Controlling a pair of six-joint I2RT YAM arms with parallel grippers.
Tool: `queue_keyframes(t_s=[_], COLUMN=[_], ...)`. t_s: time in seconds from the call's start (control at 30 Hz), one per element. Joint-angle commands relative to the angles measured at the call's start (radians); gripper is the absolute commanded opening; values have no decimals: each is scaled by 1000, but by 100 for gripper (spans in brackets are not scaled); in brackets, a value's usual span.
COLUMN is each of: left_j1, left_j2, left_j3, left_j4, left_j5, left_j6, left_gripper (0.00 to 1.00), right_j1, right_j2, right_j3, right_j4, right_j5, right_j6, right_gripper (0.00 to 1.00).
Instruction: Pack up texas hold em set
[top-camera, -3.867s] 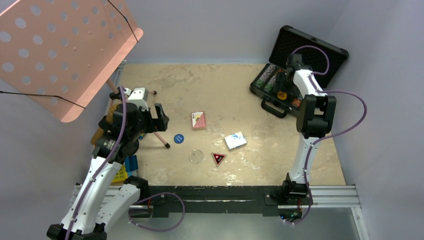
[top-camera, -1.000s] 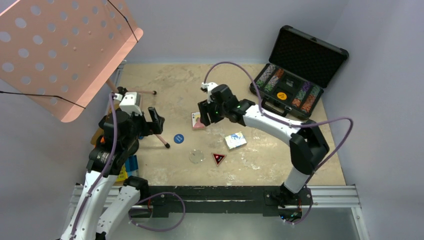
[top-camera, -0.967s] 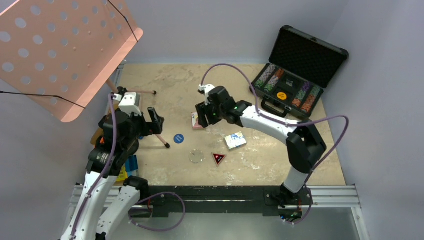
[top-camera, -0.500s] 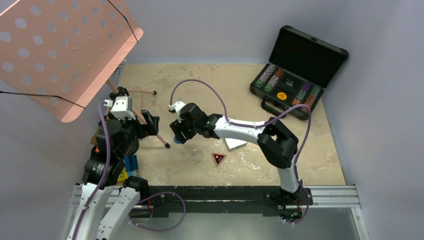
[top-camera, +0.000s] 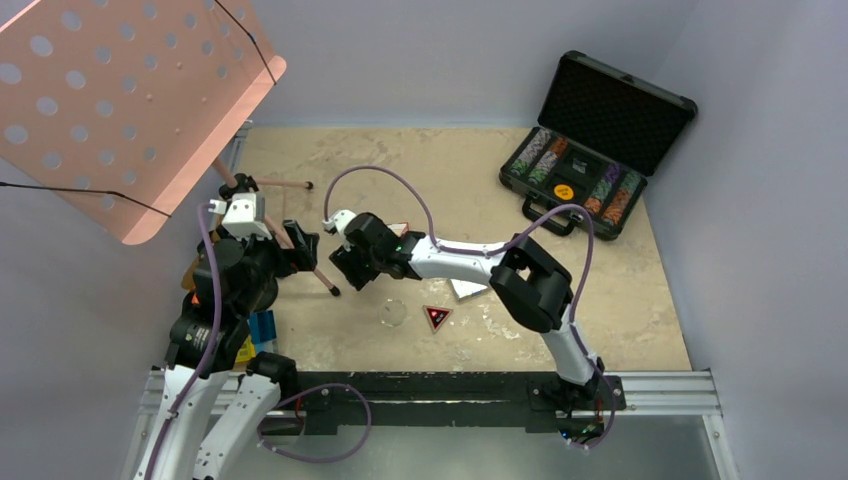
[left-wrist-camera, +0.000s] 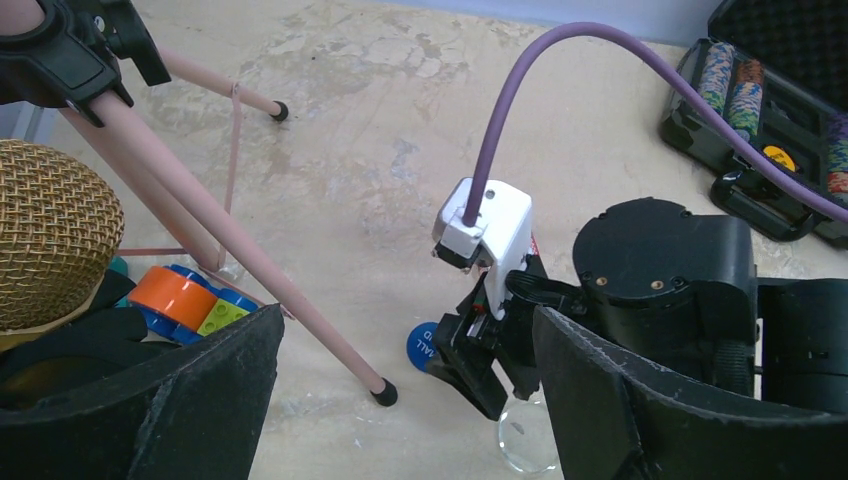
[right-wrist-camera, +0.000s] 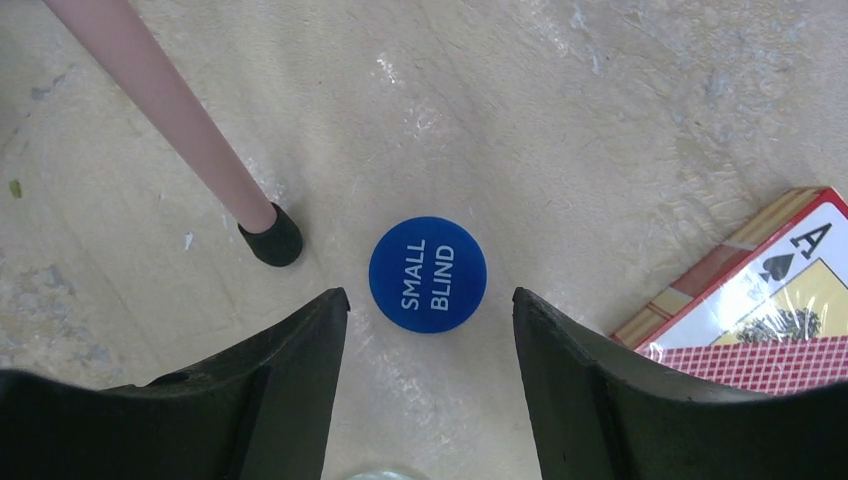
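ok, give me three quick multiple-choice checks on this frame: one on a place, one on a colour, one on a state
1. Where is the blue button relative to the right gripper?
A. flat on the table, under the gap between its open jaws
B. pinched and lifted
C. out of every view

2. What colour is the round button lying in the briefcase?
A. blue
B. orange
C. clear

3. How is its lid?
A. shut and latched
B. open, standing up
C. detached, lying flat

Answers:
1. A: the right wrist view shows the button on the table, a jaw on either side, neither touching it.
2. B: an orange disc sits among the chip rows.
3. B: the foam-lined lid stands behind the chips.
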Motion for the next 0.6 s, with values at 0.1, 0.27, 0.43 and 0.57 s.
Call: queue_keyframes(t_s=[0.1,0.27,0.43,0.57], left_j1=[7,7,7,7], left_j2=[-3,0,1,3], left_j3=[1,1,0,1], left_j4=[40,41,40,40], left_j5=[-6,-5,-5,-5], left_j6=[10,10,8,7], left_gripper=[98,98,98,98], right_j1=[28,38,44,44], right_j2=[44,76,89,103], right_j3=[85,109,106,112], right_j4=[-29,-50,-59,-74], right_j5=[45,66,93,116], right_j6=[-38,-43,-45,-40], right_gripper=[65,65,65,64])
